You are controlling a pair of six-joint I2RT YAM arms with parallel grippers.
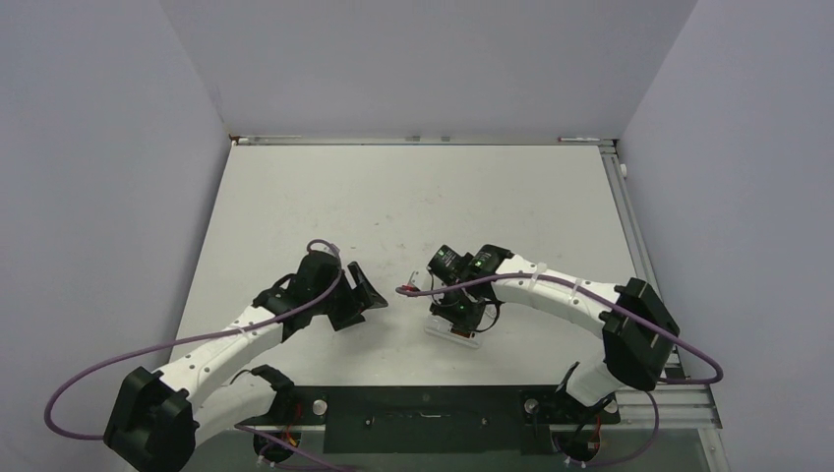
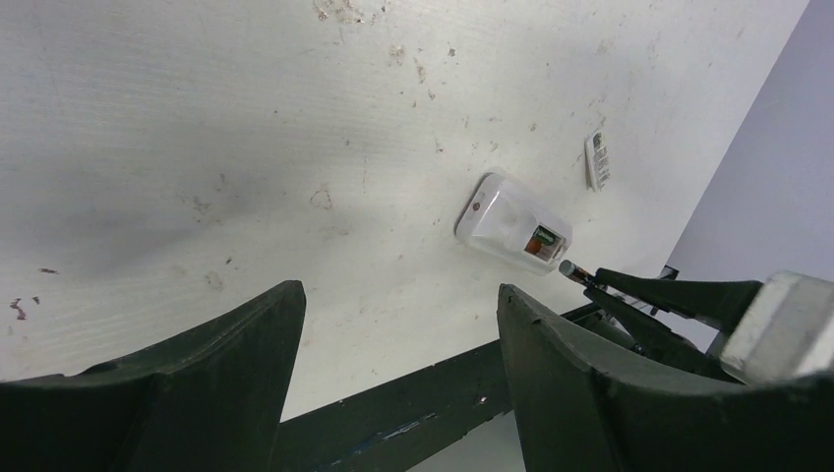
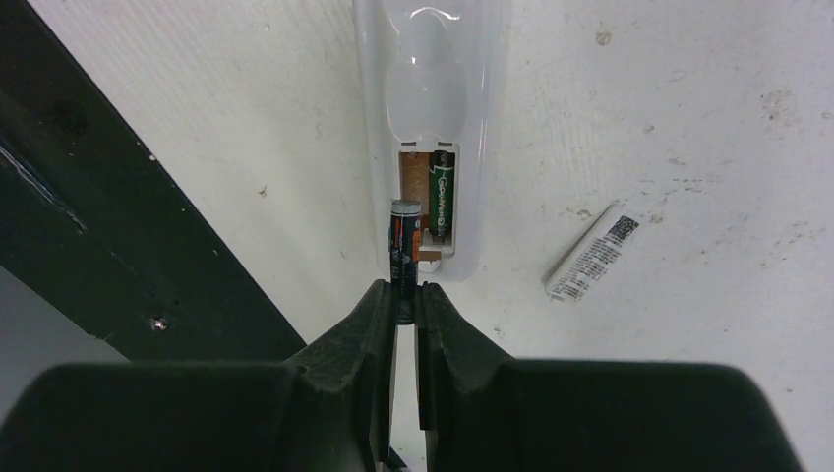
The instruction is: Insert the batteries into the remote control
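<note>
The remote control [image 3: 433,98] lies on the table with its battery slot facing up and open. One battery [image 3: 442,195], with a green label, lies in the right bay. My right gripper [image 3: 405,290] is shut on the second battery [image 3: 404,246], a dark cylinder. It holds the battery lengthwise over the left bay at the remote's near end. In the top view the right gripper [image 1: 462,313] hangs over the remote [image 1: 450,331]. My left gripper [image 2: 398,324] is open and empty, apart to the left of the remote [image 2: 511,221]. It also shows in the top view [image 1: 372,295].
A small white piece with printed marks [image 3: 593,258] lies on the table just right of the remote, and it also shows in the left wrist view [image 2: 597,159]. A black mounting bar [image 1: 423,418] runs along the table's near edge. White walls enclose the table.
</note>
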